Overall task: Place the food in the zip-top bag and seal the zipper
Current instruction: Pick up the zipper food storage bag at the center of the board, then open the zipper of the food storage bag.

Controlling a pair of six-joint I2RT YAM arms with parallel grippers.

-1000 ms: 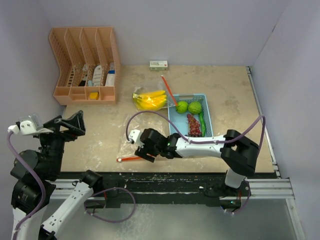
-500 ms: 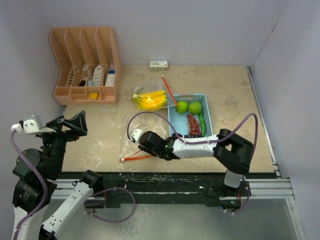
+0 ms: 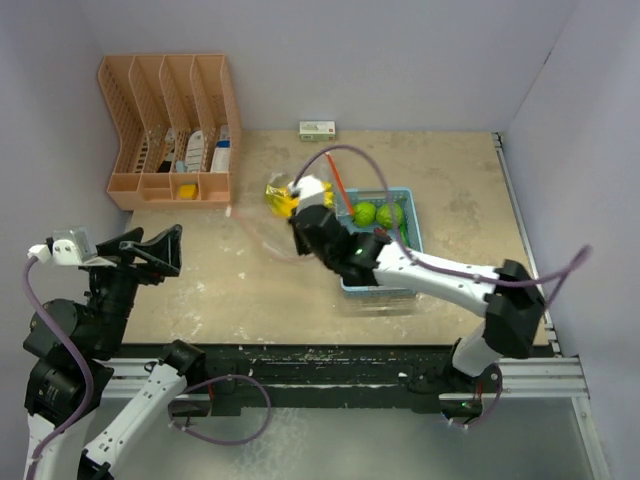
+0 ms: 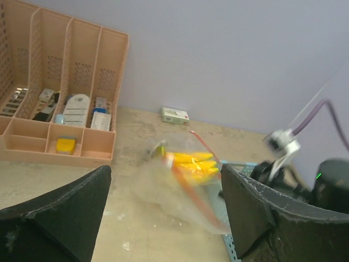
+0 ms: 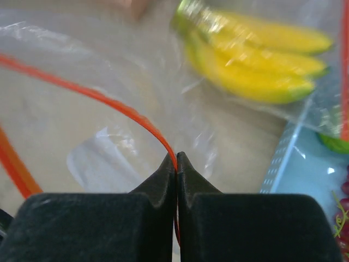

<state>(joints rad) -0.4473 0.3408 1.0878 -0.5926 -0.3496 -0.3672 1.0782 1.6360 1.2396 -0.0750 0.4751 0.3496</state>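
Note:
The zip-top bag (image 4: 163,188) is clear plastic with an orange zipper strip (image 5: 117,103), and it is blurred. My right gripper (image 5: 176,159) is shut on that strip and holds the bag's edge (image 3: 262,232) up above the table near the basket. A yellow banana bunch (image 5: 256,63) shows through the plastic (image 4: 192,162). Two round green fruits (image 3: 376,214) lie in the light-blue basket (image 3: 416,236), and dark grapes (image 5: 343,210) show at its edge. My left gripper (image 3: 160,250) hangs open at the near left, well clear of the bag, its fingers (image 4: 65,213) wide apart.
A peach desk organizer (image 3: 170,130) with small items stands at the back left. A small white box (image 3: 317,129) lies by the back wall. Walls close the table on the left, back and right. My right arm (image 3: 440,272) reaches across the basket.
The right gripper shut on the orange zipper strip near the front edge, then swung up and back toward the bananas, dragging the bag with it. The left gripper drifted slightly right.

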